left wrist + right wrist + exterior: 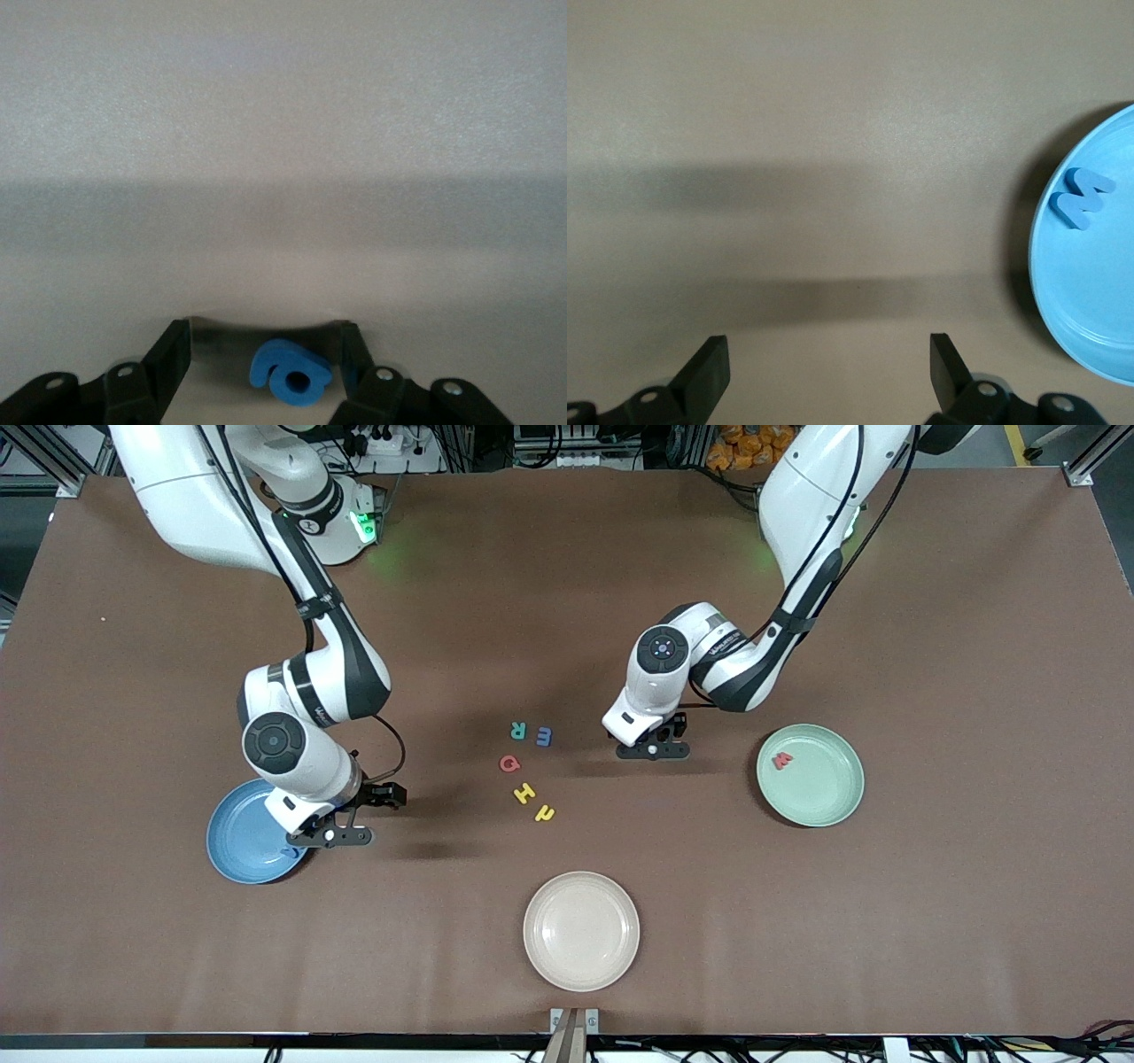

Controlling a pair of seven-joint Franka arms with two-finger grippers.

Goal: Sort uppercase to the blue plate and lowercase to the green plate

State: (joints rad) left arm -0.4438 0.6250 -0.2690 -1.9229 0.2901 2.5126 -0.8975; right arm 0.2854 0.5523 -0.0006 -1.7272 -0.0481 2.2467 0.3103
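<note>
My left jaws (653, 749) are down at the surface (567, 602), between the loose cluster of letters and the green plate (833, 802). In the left wrist view they stand apart astride the blue lowercase a (291, 376). One finger (353, 350) is just beside the letter and there is a clear gap to the other, so I judge the a is framed for a pinch, not yet gripped. It lies flat on the surface, which is why I am so low and square over it. Such a thin piece gives me only its edges to hold.

The red lowercase w (782, 761) already lies in the green plate, so the a belongs beside it.

My right jaws (332, 834) hang wide apart and empty over bare surface just beside the blue plate (232, 841), and that arm waits. The right wrist view shows the blue uppercase W (1083, 197) lying inside the plate near its rim, a capital in its proper place.

Unsorted on the surface are the green R (519, 732) and the blue m (544, 736) side by side. The red Q (509, 763) lies nearer the front camera, then the yellow H (524, 793) and the small yellow h (545, 813). The beige plate (581, 974) is nearest the camera and holds nothing, as it has no part in the sort.

By my count two of eight letters are home.
</note>
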